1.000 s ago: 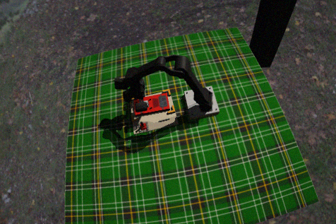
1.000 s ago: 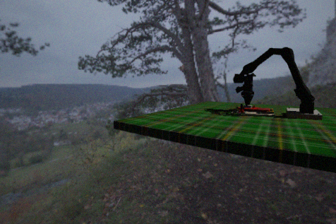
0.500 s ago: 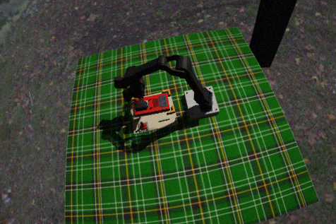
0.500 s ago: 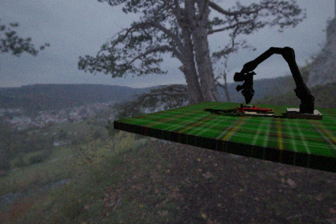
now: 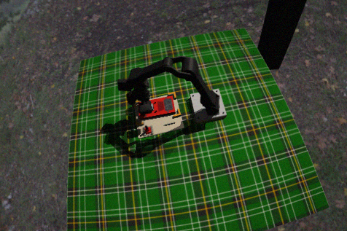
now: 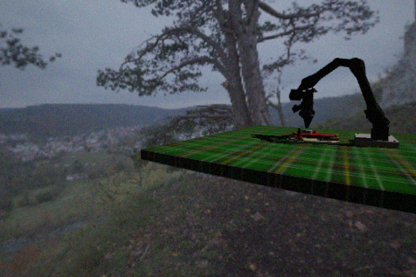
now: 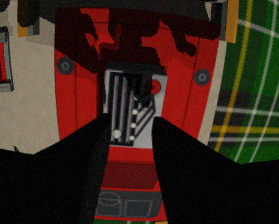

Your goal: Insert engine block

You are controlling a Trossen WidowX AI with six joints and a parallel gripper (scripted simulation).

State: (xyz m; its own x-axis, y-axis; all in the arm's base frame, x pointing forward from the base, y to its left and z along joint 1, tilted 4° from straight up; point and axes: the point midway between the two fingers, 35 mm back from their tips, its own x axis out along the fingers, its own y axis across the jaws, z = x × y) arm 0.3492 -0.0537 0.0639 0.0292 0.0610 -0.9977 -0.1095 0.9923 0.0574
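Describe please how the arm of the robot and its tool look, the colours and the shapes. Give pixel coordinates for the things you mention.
The arm (image 5: 189, 65) (image 6: 361, 71) is black, with chunky angular links and thick joints. The tool (image 5: 146, 108) (image 6: 308, 127) (image 7: 131, 123) is also black, with two fingers that taper toward their tips. I can make out no markings or cables.

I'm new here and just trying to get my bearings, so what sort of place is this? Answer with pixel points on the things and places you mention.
Probably a hillside overlook outdoors: leaf-strewn ground surrounds the green plaid table (image 5: 204, 196) (image 6: 245, 161), a tall forked pine (image 6: 240, 51) rises behind, and hazy wooded hills stretch beyond.
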